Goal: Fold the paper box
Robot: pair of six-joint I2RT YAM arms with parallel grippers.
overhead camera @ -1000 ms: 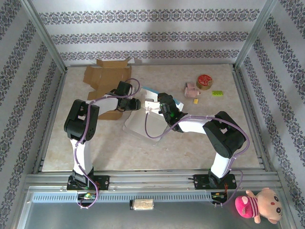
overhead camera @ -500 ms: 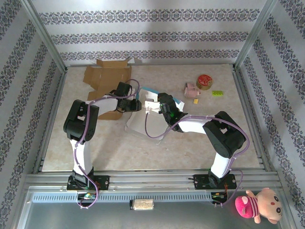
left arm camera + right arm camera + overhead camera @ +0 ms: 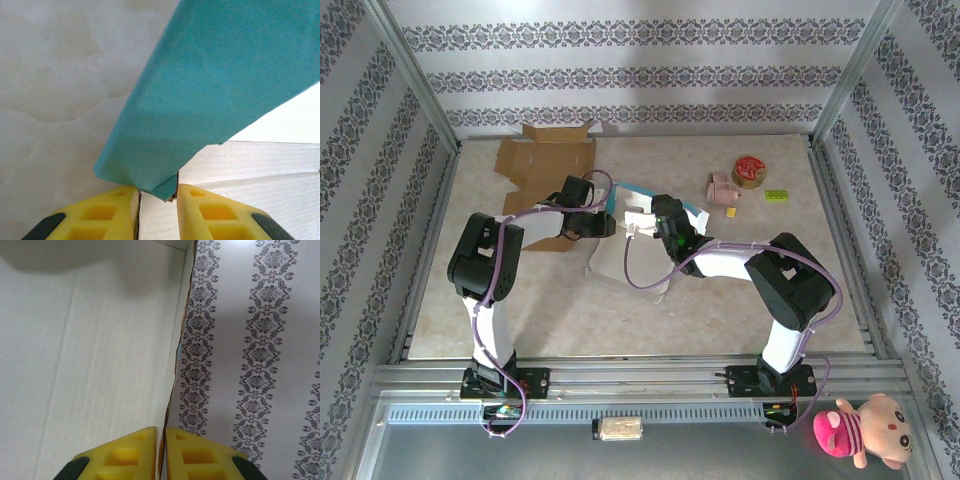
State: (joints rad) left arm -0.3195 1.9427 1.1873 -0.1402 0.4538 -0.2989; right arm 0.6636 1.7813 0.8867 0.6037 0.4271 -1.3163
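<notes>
Top view, 12 o'clock = far wall.

- Paper box [image 3: 625,262]: white inside, teal outside, part-folded at table [image 3: 720,310] centre, between the two wrists.
- Left gripper [image 3: 159,197]: at the box's 11 o'clock corner. Jaws narrow, with the corner of a teal flap [image 3: 210,85] in the gap. Cannot tell whether it is pinched.
- Right gripper [image 3: 161,450]: at the box's 12 o'clock edge. Fingers nearly together, either side of the edge of a white box wall [image 3: 90,355]; patterned wallpaper [image 3: 250,340] is behind.
- Around the box: flattened brown cardboard [image 3: 545,160] at 11 o'clock, close behind the left arm's wrist. At 2 o'clock, close together, are a round red tin [image 3: 749,170], a pink toy [image 3: 723,187] and a green block [image 3: 777,195].
- Pink plush toy [image 3: 860,428] at 5 o'clock, off the table by the near rail.
- Tin lid print is too small to read.
</notes>
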